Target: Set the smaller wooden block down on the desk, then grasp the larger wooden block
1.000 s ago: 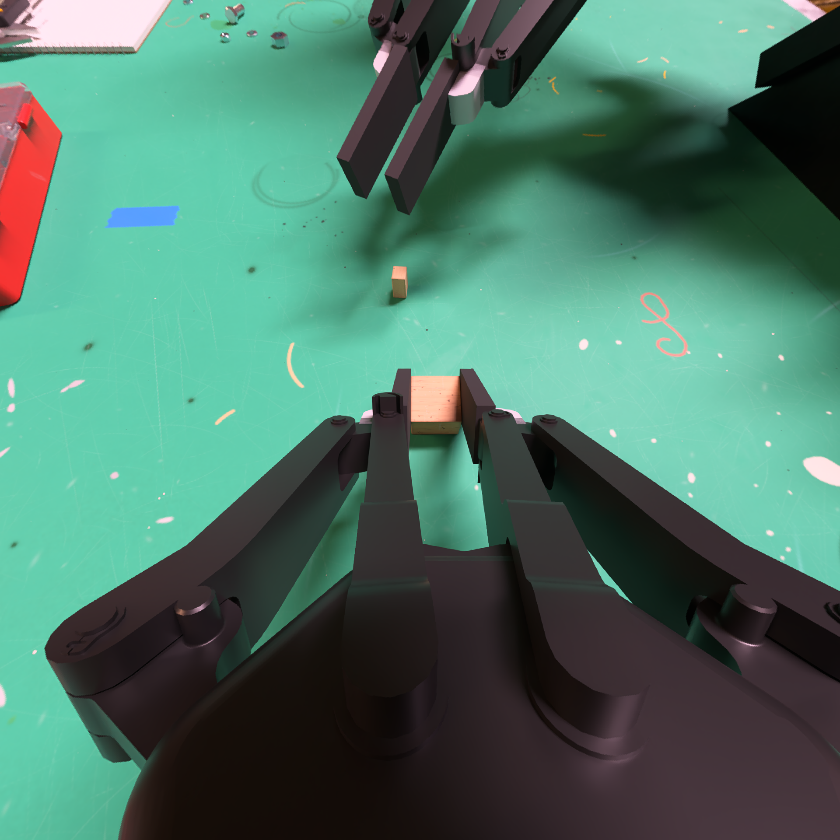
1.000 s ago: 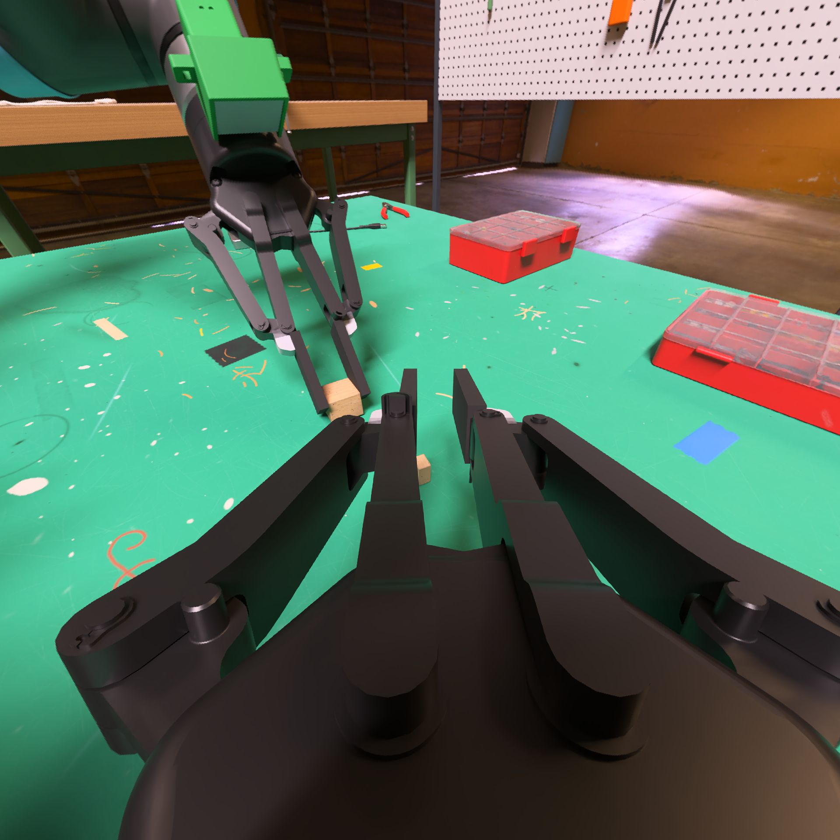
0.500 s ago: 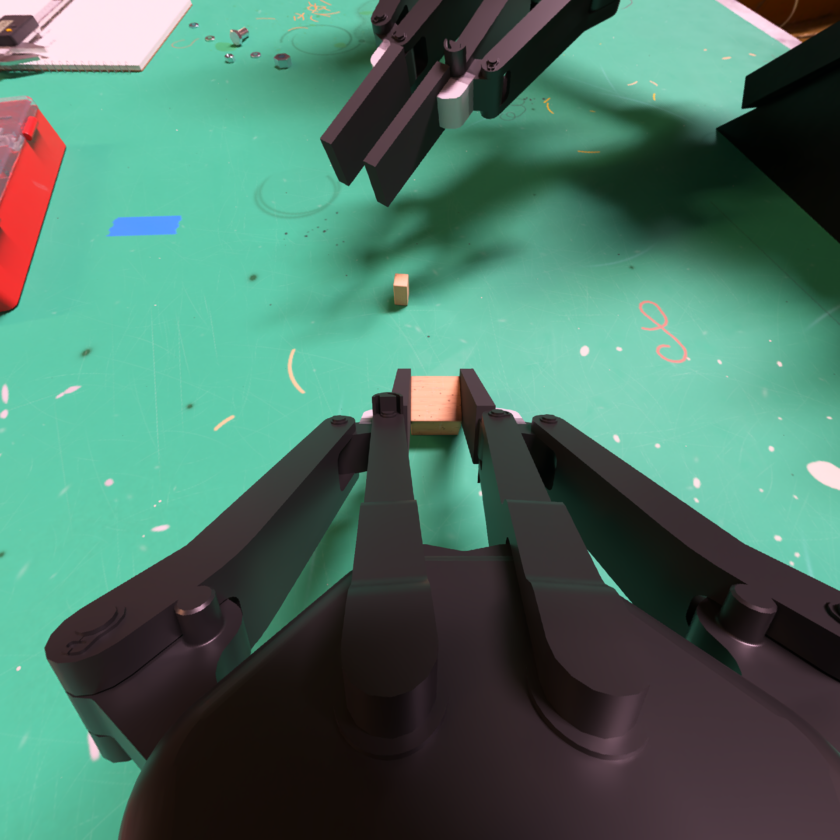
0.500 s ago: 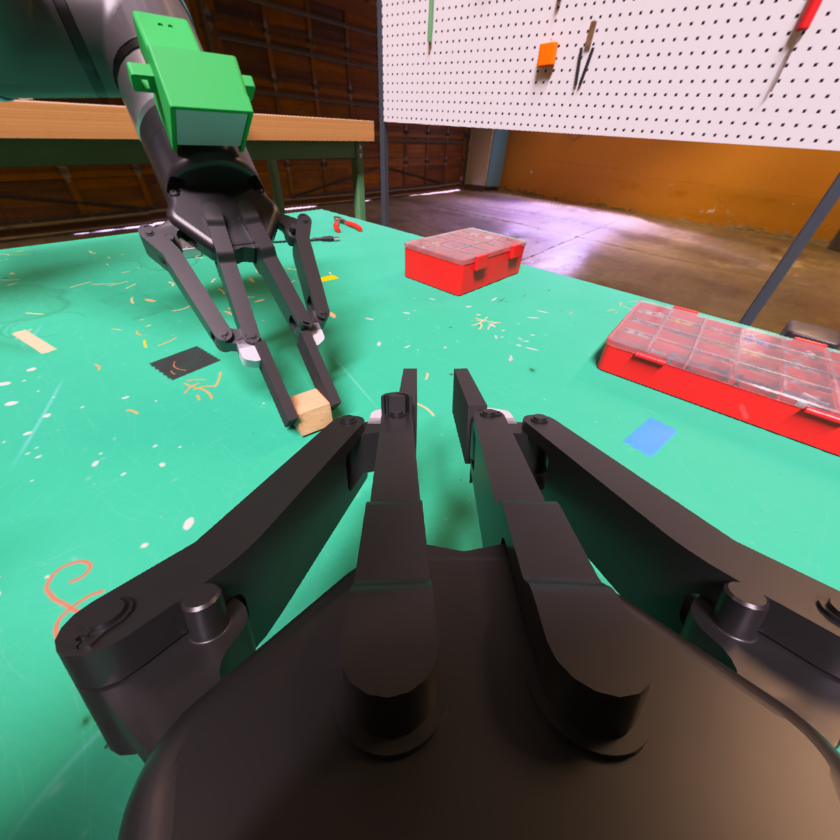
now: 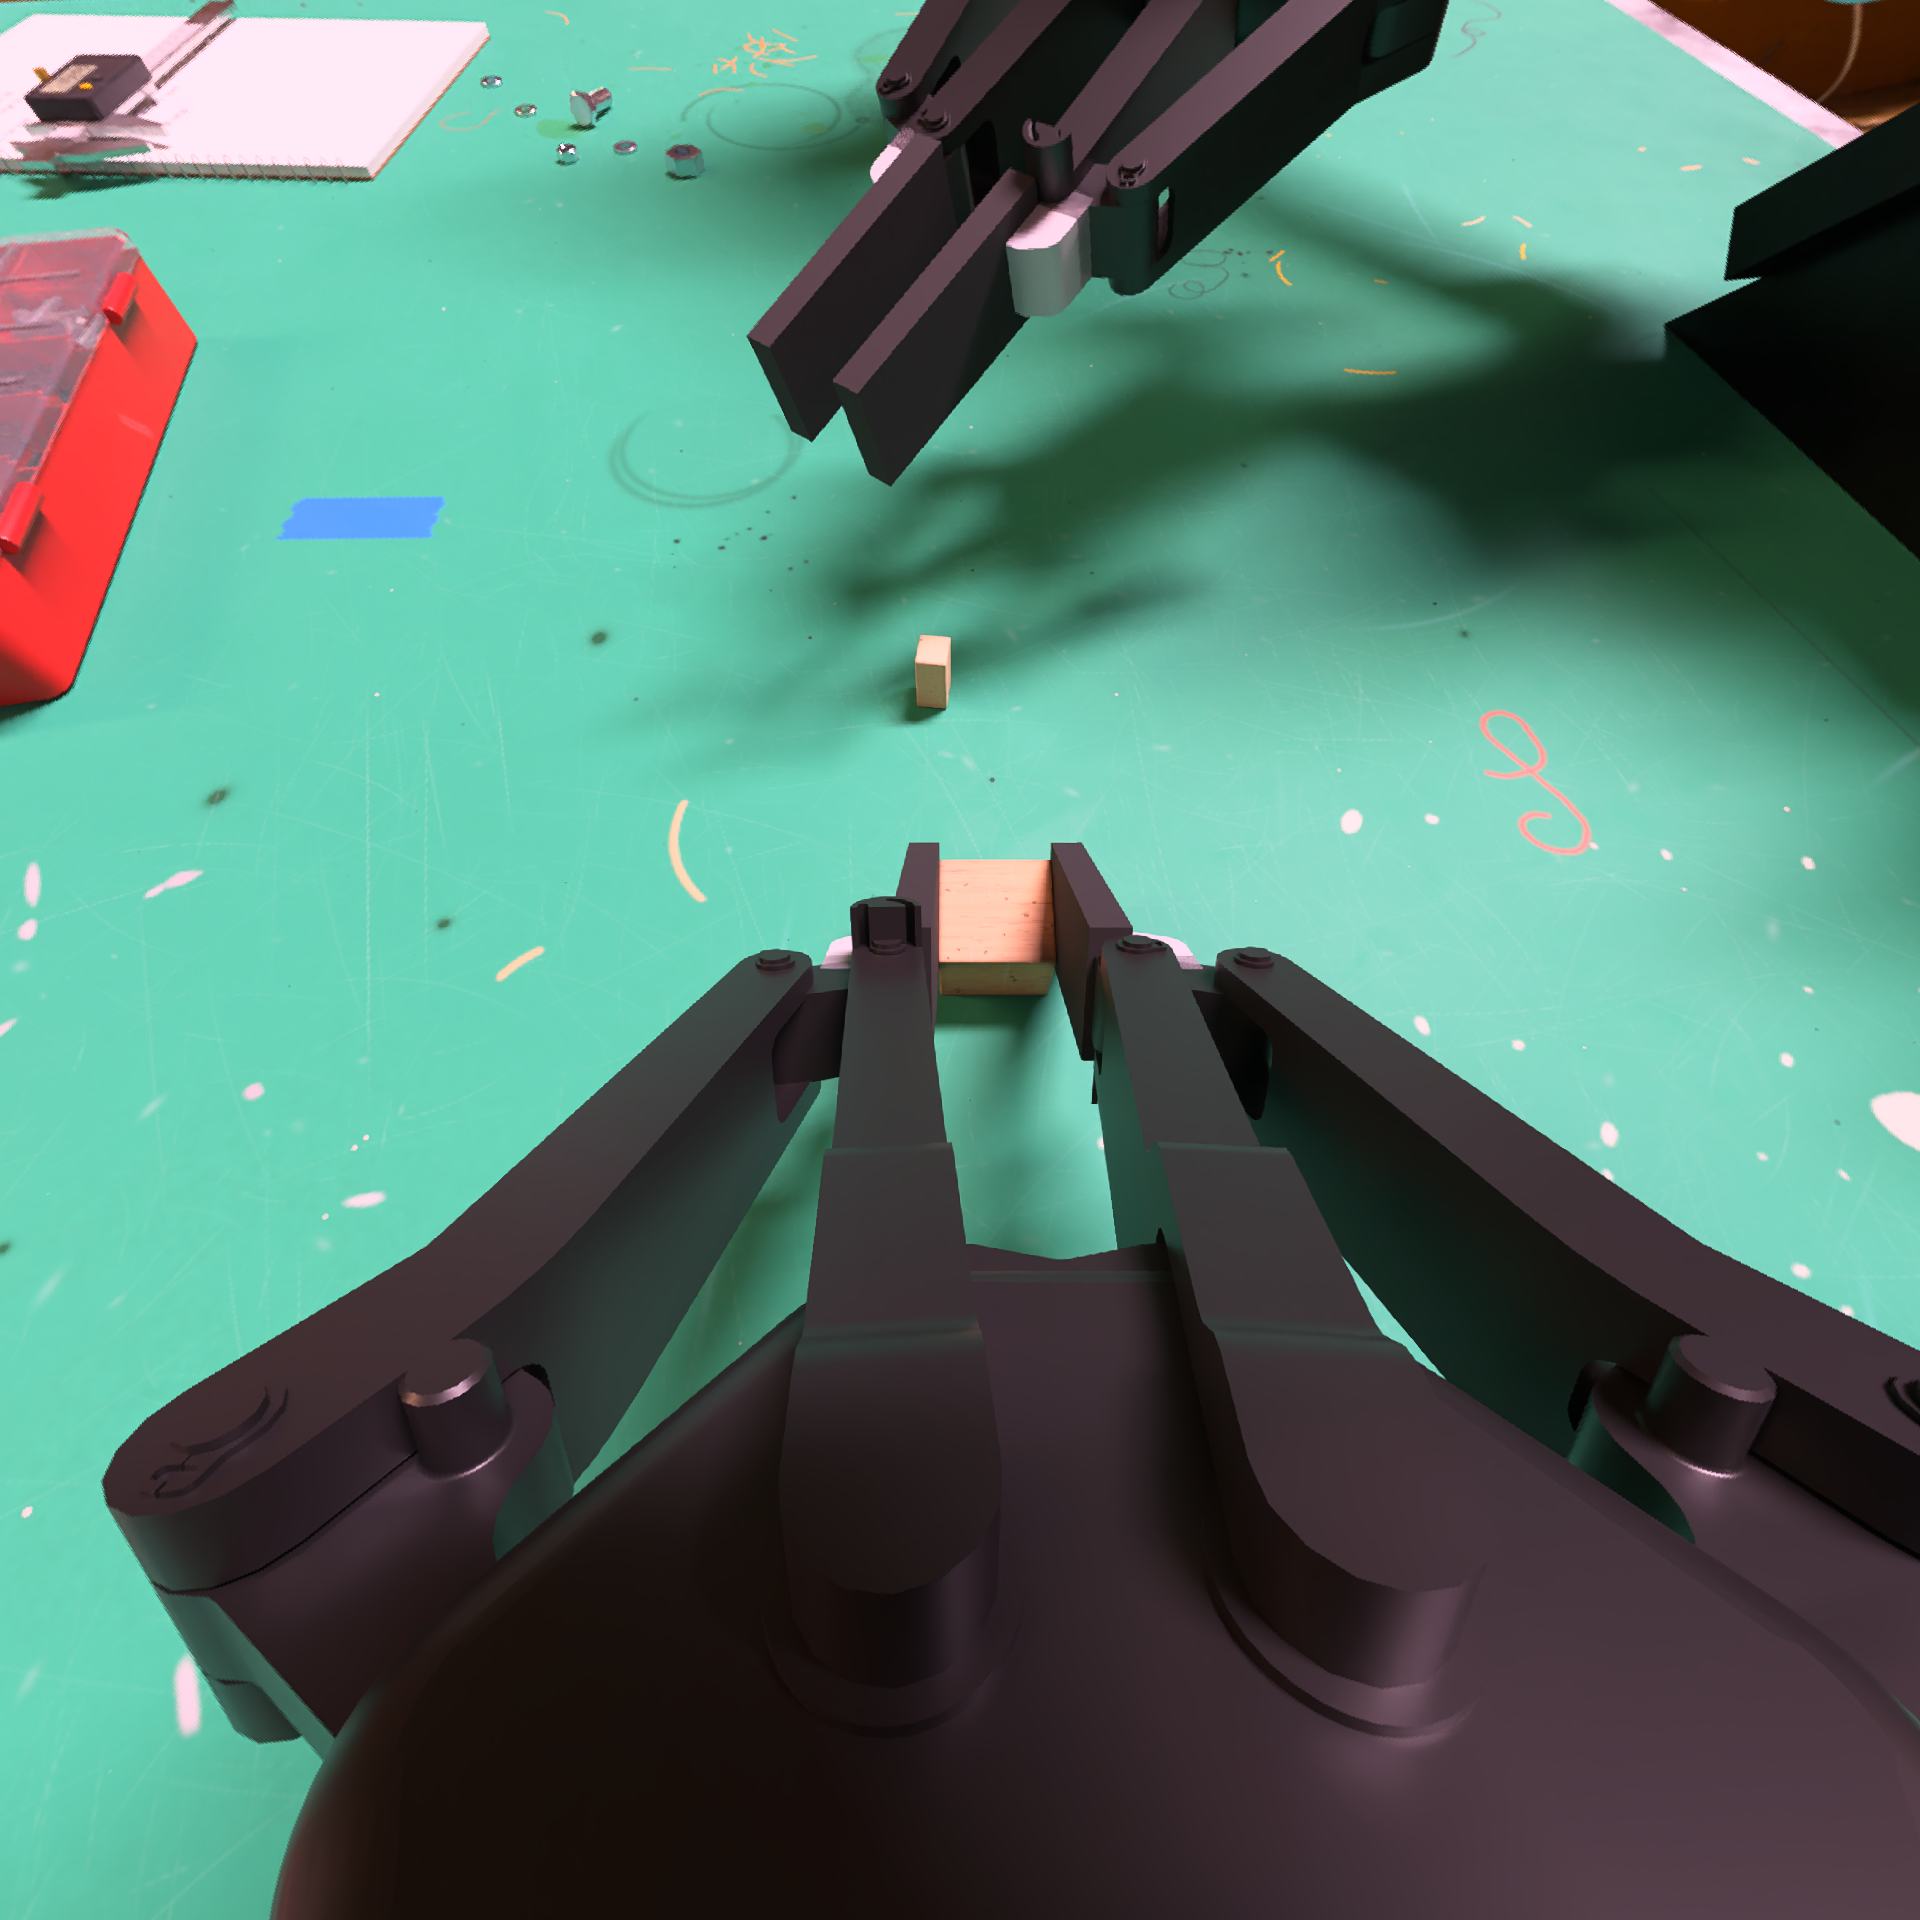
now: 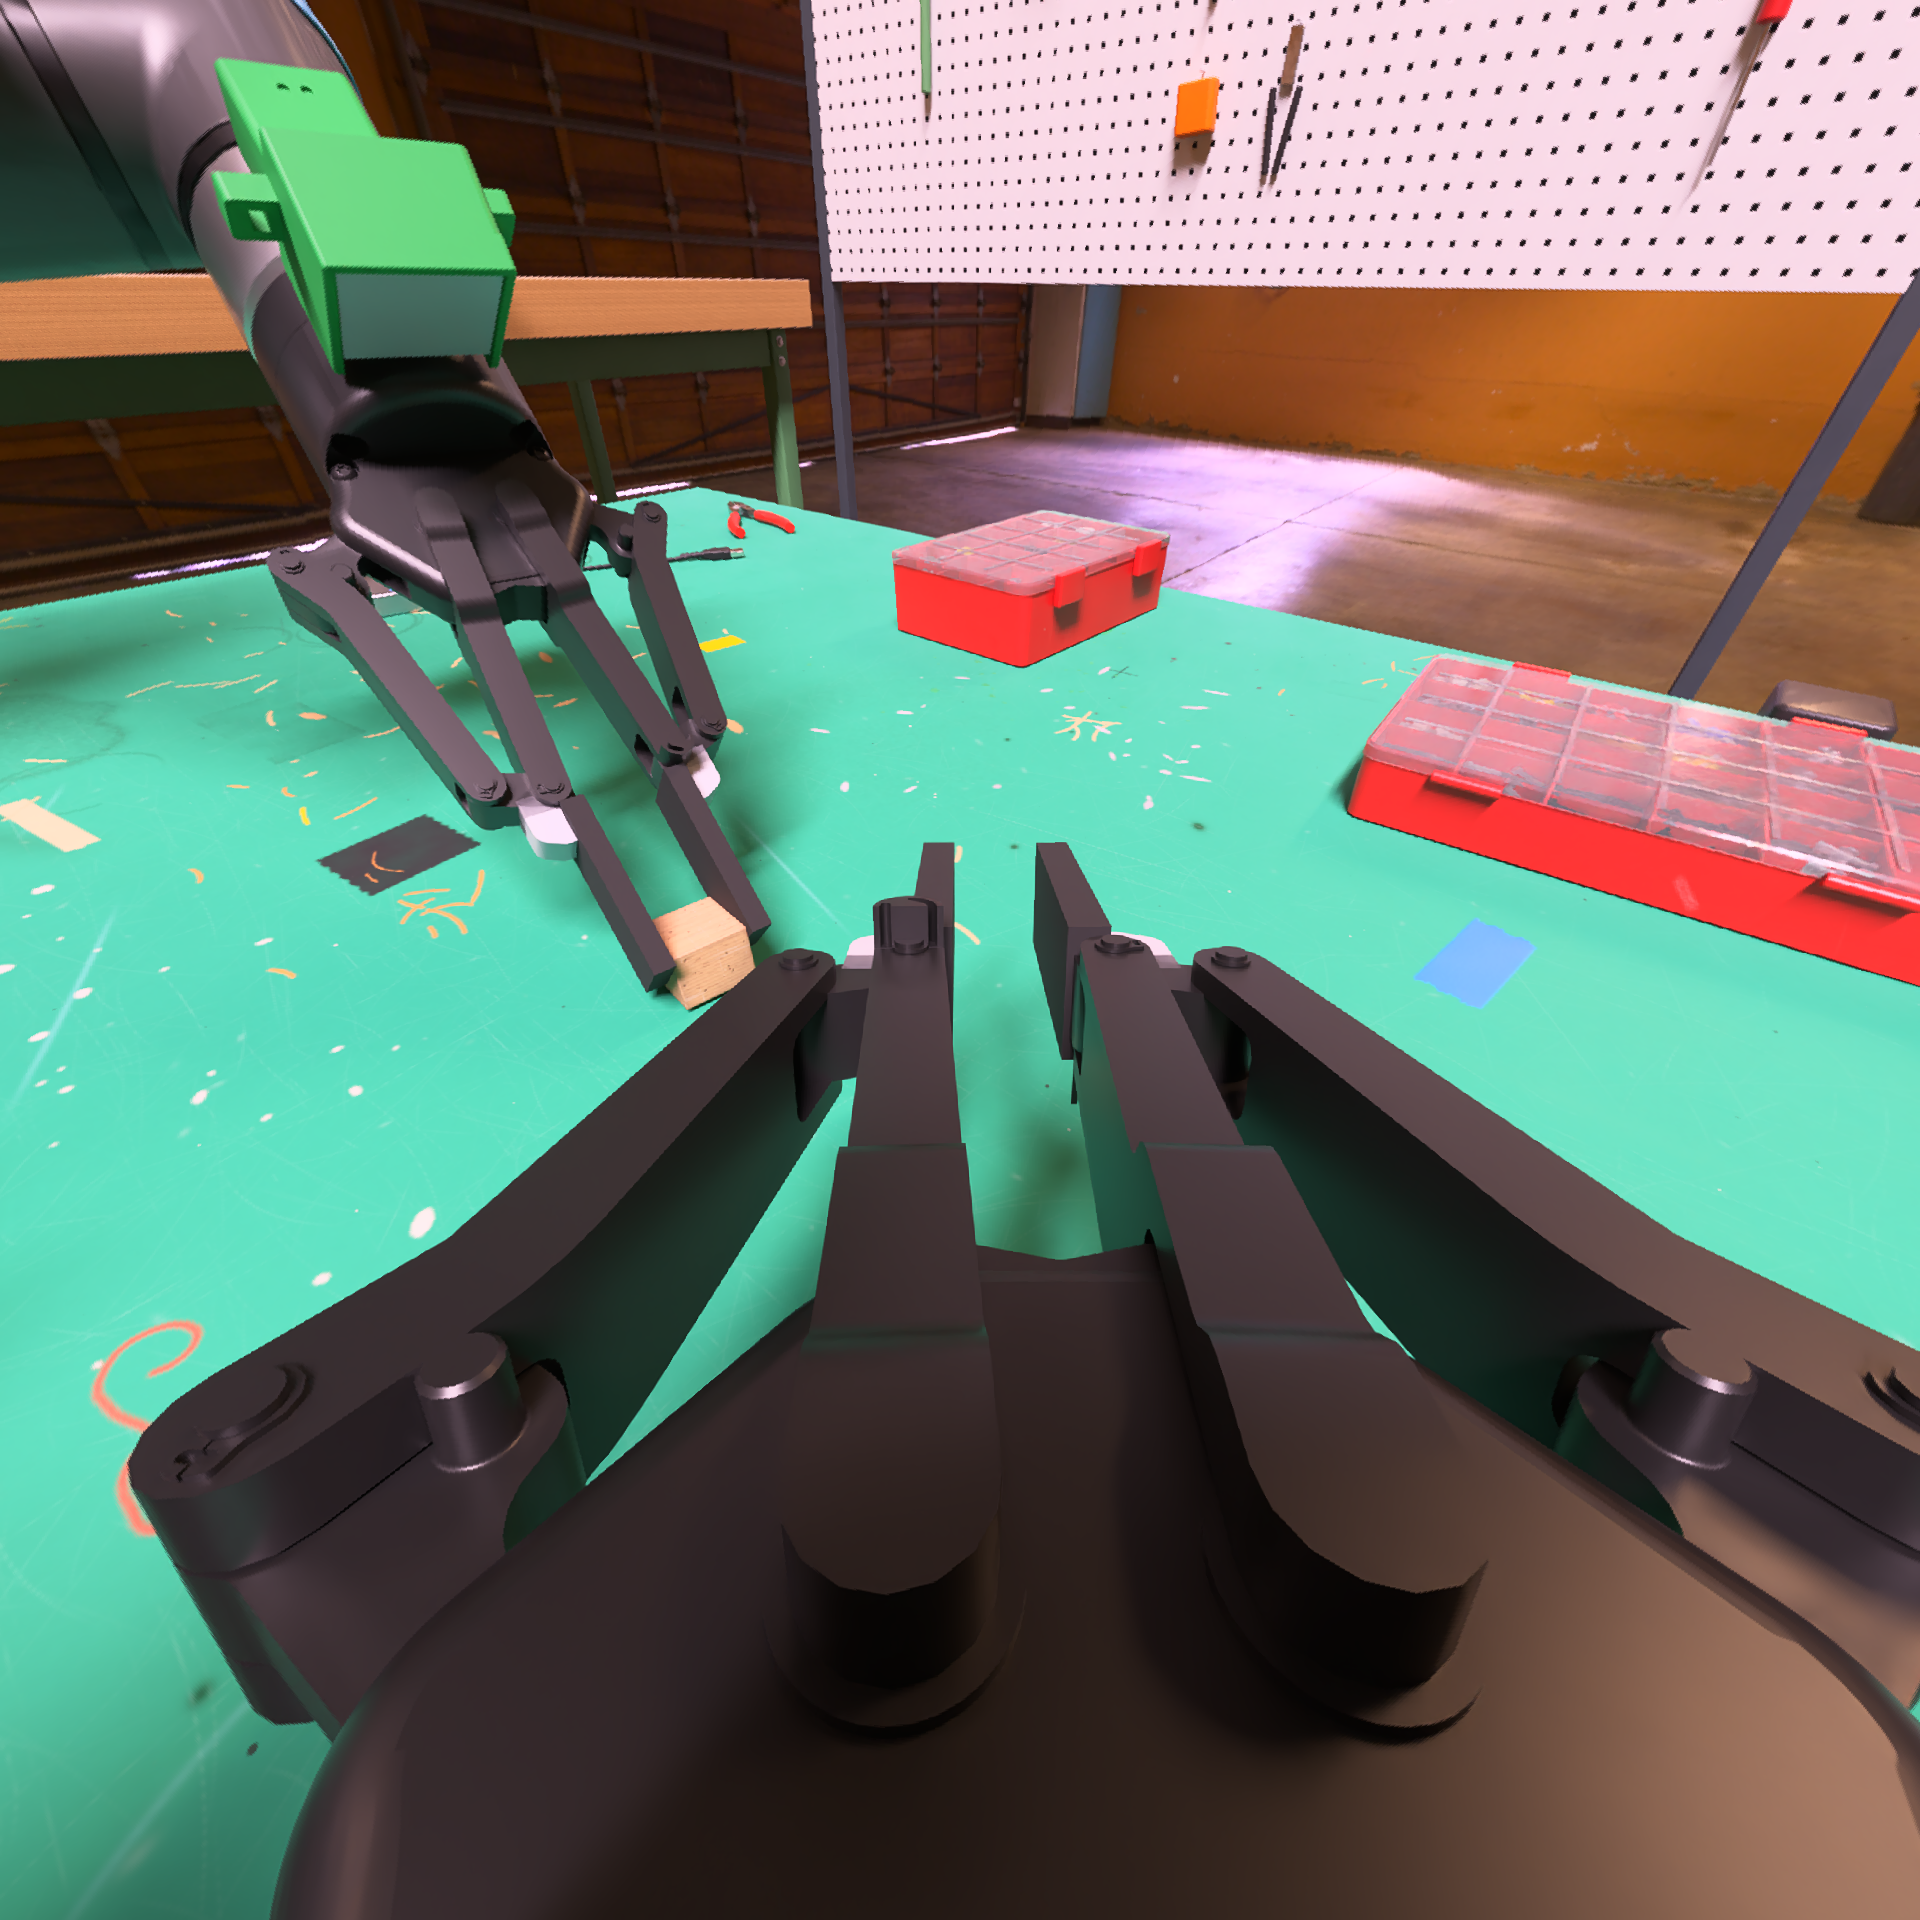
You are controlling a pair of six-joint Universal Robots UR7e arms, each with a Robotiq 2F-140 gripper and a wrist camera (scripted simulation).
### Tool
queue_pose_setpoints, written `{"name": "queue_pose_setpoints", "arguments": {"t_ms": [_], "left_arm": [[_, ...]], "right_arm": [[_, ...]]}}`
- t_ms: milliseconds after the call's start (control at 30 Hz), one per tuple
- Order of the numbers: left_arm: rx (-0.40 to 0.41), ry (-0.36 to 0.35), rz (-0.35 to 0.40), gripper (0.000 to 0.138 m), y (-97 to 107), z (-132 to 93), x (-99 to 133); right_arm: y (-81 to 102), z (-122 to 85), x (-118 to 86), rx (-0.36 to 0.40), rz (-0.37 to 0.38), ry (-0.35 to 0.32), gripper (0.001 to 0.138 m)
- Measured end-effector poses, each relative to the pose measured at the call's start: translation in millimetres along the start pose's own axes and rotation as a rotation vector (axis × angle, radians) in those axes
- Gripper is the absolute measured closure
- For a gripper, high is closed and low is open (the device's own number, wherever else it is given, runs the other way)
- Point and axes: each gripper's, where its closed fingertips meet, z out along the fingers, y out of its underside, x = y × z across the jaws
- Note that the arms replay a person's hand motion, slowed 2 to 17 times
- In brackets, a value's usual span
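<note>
Left gripper (image 5: 995, 914): fingers (image 5: 1081, 904) clamped on both sides of the larger wooden block (image 5: 992, 925), low over the green worktop (image 5: 416, 935); can't tell whether the block touches it. Smaller wooden block (image 5: 932, 671) stands on the worktop just beyond, alone, nothing touching it. Right gripper (image 6: 992, 883) hangs above and past it, fingers (image 6: 1060, 904) parted by a narrow gap, empty. Further out on the left: blue tape patch (image 5: 361, 517), red parts box (image 5: 62, 457), then loose bolts (image 5: 623, 125) and a white notepad (image 5: 270, 94).
</note>
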Motion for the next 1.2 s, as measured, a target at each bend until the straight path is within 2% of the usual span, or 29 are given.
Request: {"name": "queue_pose_setpoints", "arguments": {"t_ms": [733,1200], "left_arm": [[0.002,-0.002,0.001,0.110,-0.4,0.4,0.3],[0.002,-0.003,0.001,0.110,-0.5,0.5,0.6]], "right_arm": [[-2.9,10.2,-14.7,0.068,-0.037,-0.003,0.119],[-6.6,8.1,-12.0,0.111,-0.044,0.020,0.119]]}}
